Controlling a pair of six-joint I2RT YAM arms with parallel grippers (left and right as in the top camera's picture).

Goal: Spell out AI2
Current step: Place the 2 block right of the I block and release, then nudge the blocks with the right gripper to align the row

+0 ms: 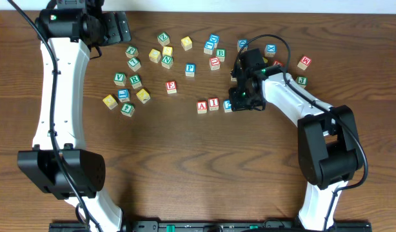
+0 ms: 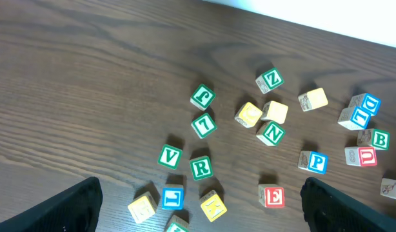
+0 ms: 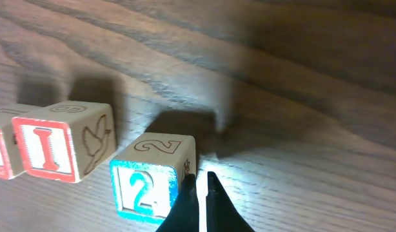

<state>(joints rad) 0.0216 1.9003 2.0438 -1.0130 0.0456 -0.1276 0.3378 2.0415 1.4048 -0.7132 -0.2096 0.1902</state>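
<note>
**Light, hard cubes, and a row that is nearly closed**

The three cubes of the task stand in one row near the middle of the dark wooden table (image 1: 185,167). First is the small wooden cube with a red "A" (image 1: 202,107), and close against it is the wooden cube with a red "I" (image 1: 213,103). Just beside that, with a narrow gap, is the wooden cube with a blue "2" (image 3: 146,187).

The right gripper (image 3: 199,193) is clenched on nothing. Its two fingers are pressed together at the right edge of the "2" cube and seem to touch it. The left gripper (image 2: 199,200) hangs with the jaws wide apart over the loose cubes at the far left, and it holds nothing.

I judge such a cube to be light, stiff and not fragile. Its smooth faces should slide easily on the table, so a push will move it, but it can also turn. For lifting, two opposite flat sides are better than the corners.

The table is flat and gives free room in front of the row. Behind the row other letter cubes lie near, among them a red "E" cube (image 1: 171,86) and a blue "P" cube (image 1: 190,68).
</note>
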